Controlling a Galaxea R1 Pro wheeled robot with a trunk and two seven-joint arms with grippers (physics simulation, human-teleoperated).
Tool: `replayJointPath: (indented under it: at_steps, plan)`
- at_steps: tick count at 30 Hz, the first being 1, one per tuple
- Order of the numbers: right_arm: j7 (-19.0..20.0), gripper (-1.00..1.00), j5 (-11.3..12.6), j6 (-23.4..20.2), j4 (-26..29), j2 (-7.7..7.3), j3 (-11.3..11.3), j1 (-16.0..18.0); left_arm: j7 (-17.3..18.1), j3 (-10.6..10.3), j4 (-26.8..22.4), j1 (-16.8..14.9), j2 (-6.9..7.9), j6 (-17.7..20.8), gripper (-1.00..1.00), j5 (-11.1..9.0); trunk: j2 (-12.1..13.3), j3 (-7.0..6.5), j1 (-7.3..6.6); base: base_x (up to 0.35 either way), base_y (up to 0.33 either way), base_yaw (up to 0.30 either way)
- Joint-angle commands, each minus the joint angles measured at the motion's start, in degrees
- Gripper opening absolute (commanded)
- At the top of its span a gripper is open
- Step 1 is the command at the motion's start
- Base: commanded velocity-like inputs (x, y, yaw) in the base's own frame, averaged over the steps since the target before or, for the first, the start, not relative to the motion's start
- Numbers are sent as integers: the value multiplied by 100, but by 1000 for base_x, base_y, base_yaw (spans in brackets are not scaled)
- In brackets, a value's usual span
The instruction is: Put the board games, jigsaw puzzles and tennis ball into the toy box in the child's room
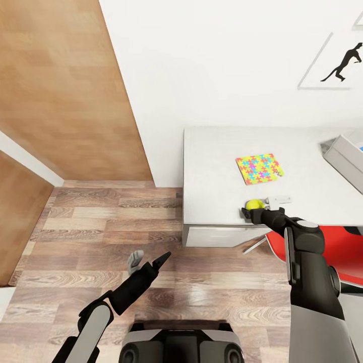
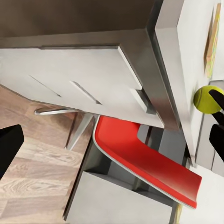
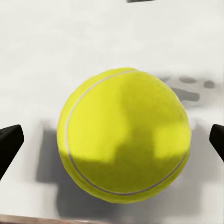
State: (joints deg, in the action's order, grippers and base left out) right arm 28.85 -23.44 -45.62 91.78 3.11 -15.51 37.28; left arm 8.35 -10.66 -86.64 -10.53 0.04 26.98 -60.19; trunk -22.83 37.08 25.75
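Our right gripper (image 3: 112, 140) straddles the tennis ball (image 3: 124, 135) on the table (image 1: 217, 201), fingers spread wide either side, nothing clamped yet, ready to close.

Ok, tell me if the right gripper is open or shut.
Open: the right gripper has one fingertip at each side of the tennis ball, with gaps.

- Bare tabletop (image 1: 217, 151) lies open all round the tennis ball (image 1: 254, 204), with the right tool (image 1: 258, 207) spread either side of it
- The jigsaw puzzle (image 1: 259, 168) lies behind, apart
- A red chair (image 1: 327, 247) sits below the tabletop's front edge
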Motion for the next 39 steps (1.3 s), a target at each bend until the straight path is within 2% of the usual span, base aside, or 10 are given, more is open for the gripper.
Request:
replayJointPath:
  at_steps: [1,8,9,34,38,39]
  plan:
    - [59,100,-60,-13,7,6,-10,7,0,3,-2,-2,0,27,100,-29,-9,7,3,0,0,0]
    - [59,100,-58,-10,7,6,-8,13,0,3,-2,-2,-3,27,100,-18,-9,7,3,0,0,0]
    - [59,-100,-58,-10,7,6,-7,15,0,3,-2,-2,-3,27,100,-16,-9,7,3,0,0,0]
    - [61,-100,-60,-9,42,-3,-8,29,-8,3,1,-2,-19,27,100,-2,-9,7,3,0,0,0]
    - [66,-100,-58,-34,54,-64,-10,31,-8,3,4,-2,-20,27,100,-1,-9,7,3,0,0,0]
    - [68,-100,-55,-47,56,-120,-13,32,-8,3,4,-2,-21,27,100,-1,-9,7,3,0,0,0]
